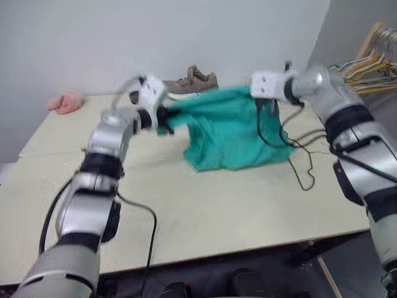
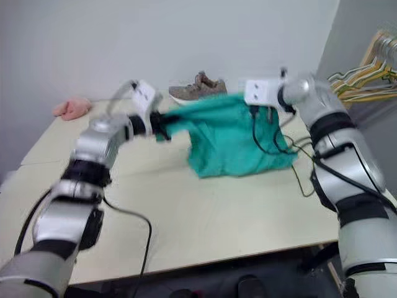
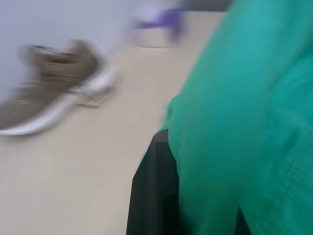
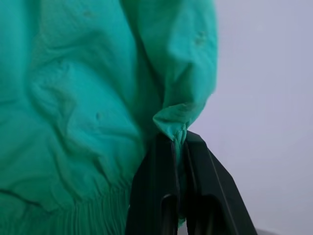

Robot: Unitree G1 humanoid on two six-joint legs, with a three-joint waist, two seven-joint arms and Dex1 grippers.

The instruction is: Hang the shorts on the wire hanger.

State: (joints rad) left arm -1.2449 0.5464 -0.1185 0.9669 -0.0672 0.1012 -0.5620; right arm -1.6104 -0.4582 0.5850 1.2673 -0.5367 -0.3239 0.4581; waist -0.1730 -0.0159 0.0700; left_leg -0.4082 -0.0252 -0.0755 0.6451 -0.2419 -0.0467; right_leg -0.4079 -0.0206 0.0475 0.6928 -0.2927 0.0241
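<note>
**Observer:** Shorts point(image 1: 232, 127) up off the counter point(image 1: 205, 205), stretched between both arms. Left claw point(image 1: 162, 119) pinches one end of the cloth; right claw point(image 4: 179, 147) is pressed together on a bunched fold, seen plainly in the right wrist view. The lower hem sags and seems to brush the counter.

**Recorder:** And the wire hanger point(image 1: 302, 162)?

**Observer:** Lying flat on the counter, just beside and partly beneath the hanging cloth on the robot's right. Thin wire, hard to trace where the shorts cover it.

**Recorder:** Advice for this step?

**Observer:** My judgement: hold the span taut and level so the garment opens out flat, lift until the hem clears the counter, then bring it across over the hanger. Both pinches look small; a jerk could pull a corner free. A dragging hem could also shove the hanger aside.

**Recorder:** Counts?

**Observer:** One pair of shorts. One wire hanger on the counter. One shoe point(image 1: 193, 82) by the wall. One pink item point(image 1: 65, 101) at the far left corner. One bunch of coloured hangers point(image 1: 367, 65) at right, too tangled to count.
</note>
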